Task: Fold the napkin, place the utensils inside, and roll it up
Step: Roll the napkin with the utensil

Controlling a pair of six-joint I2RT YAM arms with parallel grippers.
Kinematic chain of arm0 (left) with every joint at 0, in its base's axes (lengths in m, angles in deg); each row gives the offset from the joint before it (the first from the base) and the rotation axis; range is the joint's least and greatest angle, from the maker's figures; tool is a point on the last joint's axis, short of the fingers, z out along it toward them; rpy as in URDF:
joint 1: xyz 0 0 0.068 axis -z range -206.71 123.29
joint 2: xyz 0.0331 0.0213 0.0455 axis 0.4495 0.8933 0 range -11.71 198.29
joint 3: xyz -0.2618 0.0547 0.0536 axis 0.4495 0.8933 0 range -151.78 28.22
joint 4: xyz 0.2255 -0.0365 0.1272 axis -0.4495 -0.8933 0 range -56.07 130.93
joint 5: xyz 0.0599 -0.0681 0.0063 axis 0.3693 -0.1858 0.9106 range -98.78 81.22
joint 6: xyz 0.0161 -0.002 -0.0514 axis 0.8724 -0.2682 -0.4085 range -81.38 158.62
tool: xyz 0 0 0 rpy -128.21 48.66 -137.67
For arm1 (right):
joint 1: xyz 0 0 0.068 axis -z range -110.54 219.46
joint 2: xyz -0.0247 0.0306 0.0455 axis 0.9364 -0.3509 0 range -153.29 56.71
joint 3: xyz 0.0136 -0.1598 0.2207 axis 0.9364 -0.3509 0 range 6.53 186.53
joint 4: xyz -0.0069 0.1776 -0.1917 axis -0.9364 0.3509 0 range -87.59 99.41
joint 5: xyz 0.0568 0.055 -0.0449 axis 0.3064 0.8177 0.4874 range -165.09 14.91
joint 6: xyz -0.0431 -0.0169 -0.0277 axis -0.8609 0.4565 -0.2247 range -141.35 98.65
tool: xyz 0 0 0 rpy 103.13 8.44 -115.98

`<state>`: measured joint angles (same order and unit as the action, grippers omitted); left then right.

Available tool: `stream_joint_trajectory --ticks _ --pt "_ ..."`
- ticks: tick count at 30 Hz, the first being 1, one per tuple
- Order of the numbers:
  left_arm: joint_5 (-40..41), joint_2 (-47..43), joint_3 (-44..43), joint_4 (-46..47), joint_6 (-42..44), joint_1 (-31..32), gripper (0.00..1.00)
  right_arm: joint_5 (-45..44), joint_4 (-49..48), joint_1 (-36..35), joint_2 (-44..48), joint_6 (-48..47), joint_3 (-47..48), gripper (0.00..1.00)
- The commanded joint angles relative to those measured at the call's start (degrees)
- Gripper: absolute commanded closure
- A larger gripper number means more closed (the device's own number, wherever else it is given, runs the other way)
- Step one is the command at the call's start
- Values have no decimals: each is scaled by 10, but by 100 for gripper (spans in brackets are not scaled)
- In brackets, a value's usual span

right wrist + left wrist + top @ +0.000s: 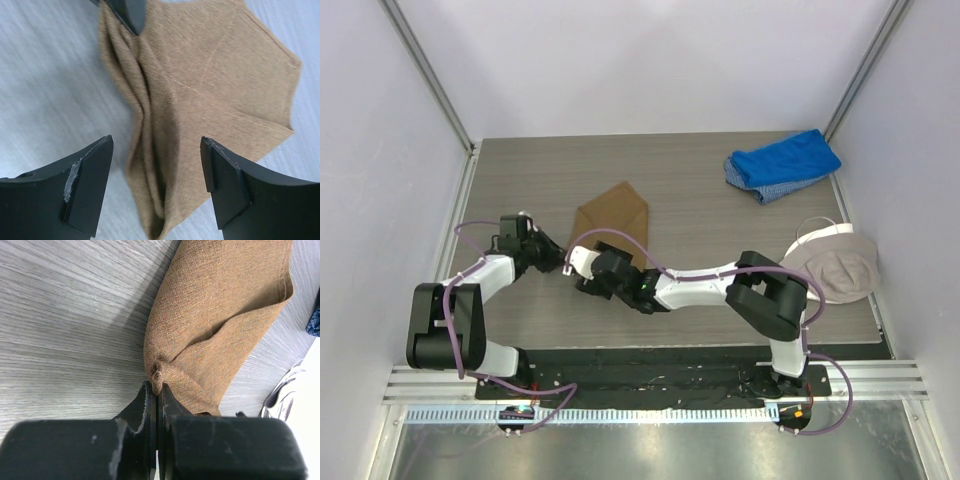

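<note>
Right gripper (157, 185): jaws wide apart, holding nothing. It hovers over the napkin (210, 100), whose rumpled lengthwise fold runs up between the two black fingers (85, 185). I cannot tell whether the fingertips touch the cloth.

Left gripper (156, 390): jaws pressed together, clamped on a puckered bit of the napkin's edge right at the tips.

Top view only: both arms reach in over the grey wood-grain table (720, 215), and the two grippers meet at the napkin's near end. The napkin lies left of the table's centre. It is tan-brown and folded, with a point toward the far side, and its near end is hidden under the grippers.

Right wrist view only: deep creases gather along the napkin's left side, the rest lies flat with a faint diagonal fold line, and one dark tip of the left gripper sits on the cloth at the top edge of the picture.

Left wrist view only: the pucker itself, and a hemmed edge of the napkin at the far end.

Beige-and-white cap-like item (835, 262): at the table's right edge, just beside the right arm's elbow.

Blue cloth (782, 165): bunched near the far right corner, well apart from the napkin.
</note>
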<state>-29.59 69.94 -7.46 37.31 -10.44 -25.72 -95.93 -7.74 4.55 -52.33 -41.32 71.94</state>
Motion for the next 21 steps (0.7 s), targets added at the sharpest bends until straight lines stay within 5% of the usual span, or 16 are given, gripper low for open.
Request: stream_joint_trajectory --ticks 1,16,19,21 --pt "-13 0 -19 -4 4 -7 100 -69 -76 -11 -20 -44 -5 23" --pt "-20 3 -20 -2 5 -8 100 -54 -72 -15 -68 -46 -17 36" --pt "-23 4 -20 1 5 -8 100 -61 -56 -15 -78 -47 -10 42" --pt "-26 7 -19 8 5 -7 100 -54 -44 -14 -80 -45 -3 54"
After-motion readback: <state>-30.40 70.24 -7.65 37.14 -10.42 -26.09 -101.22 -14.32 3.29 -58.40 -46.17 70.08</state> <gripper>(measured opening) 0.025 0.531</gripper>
